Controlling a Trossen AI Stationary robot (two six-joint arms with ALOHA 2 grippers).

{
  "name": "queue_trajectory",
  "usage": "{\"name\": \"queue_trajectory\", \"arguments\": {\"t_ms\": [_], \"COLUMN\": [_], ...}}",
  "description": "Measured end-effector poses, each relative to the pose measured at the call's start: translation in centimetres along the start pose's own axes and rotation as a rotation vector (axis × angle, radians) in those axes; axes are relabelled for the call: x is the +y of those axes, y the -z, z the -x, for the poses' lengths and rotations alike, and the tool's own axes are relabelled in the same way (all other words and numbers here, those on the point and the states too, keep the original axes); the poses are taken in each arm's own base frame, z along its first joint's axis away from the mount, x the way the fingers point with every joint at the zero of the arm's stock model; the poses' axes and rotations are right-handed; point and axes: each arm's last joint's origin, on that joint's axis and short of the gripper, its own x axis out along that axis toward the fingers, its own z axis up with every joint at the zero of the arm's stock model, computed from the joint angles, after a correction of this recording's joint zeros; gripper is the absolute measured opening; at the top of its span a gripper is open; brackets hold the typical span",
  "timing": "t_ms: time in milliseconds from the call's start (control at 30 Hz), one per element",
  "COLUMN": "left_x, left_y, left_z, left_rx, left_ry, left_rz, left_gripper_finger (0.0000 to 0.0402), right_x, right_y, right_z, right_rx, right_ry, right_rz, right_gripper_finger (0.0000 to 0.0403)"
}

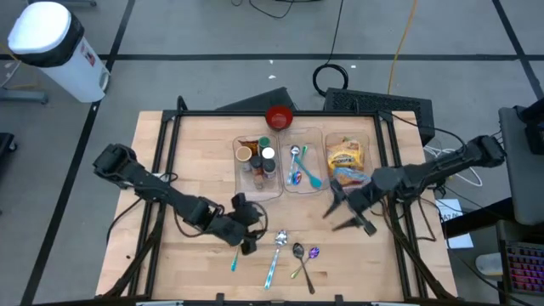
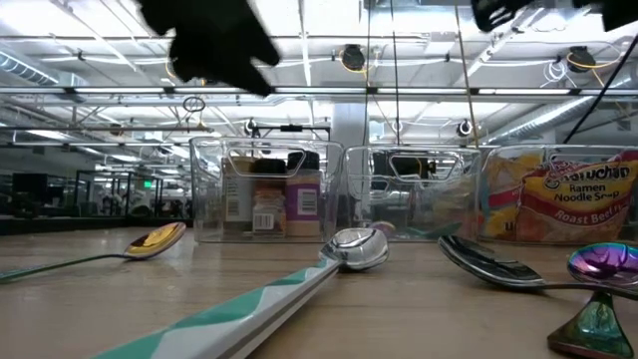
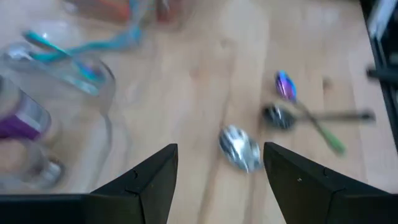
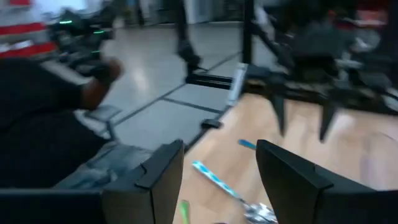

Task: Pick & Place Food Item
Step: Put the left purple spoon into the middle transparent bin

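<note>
Ramen (image 1: 344, 156) sat binned upper right; right gripper (image 1: 347, 210) hung empty, jaws apart, left gripper (image 1: 247, 226) too. Placing looked done, retreat next.

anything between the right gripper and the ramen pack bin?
Nothing. In the high view, the right gripper overlaps the near wall of the bin holding the ramen pack.
</note>
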Motion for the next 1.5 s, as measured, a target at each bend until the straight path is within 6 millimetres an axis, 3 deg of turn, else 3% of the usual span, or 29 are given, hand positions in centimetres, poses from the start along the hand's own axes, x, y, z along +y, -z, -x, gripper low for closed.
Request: {"name": "queue_trajectory", "arguments": {"t_ms": [200,467,767,867,1033,1500], "left_x": [0.8,3.6,7.3,8.0,8.4,8.5], "left_y": [3.5,6.1,12.5,13.6,14.1,14.6], "left_z": [-0.1,2.4,3.2,3.2,3.1,2.6], "left_rx": [0.065,-0.112,-0.158,-0.169,-0.158,-0.142], "left_ry": [-0.018,0.054,0.135,0.143,0.119,0.086], "left_rz": [-0.025,0.087,0.235,0.346,0.428,0.421], "left_gripper_finger": [0.0241,0.0241,0.0241,0.0241,0.0241,0.0241], "right_x": [1.8,1.7,1.7,1.7,1.7,1.7], "right_y": [0.0,0.0,0.0,0.0,0.0,0.0], "right_z": [-0.4,-0.4,-0.4,-0.4,-0.4,-0.4], "right_rx": [-0.010,-0.009,-0.009,-0.009,-0.009,-0.010], "right_ry": [-0.089,-0.081,-0.081,-0.081,-0.080,-0.080], "right_rz": [0.075,0.072,0.073,0.074,0.075,0.093], "right_gripper_finger": [0.0192,0.0192,0.0192,0.0192,0.0192,0.0192]}}
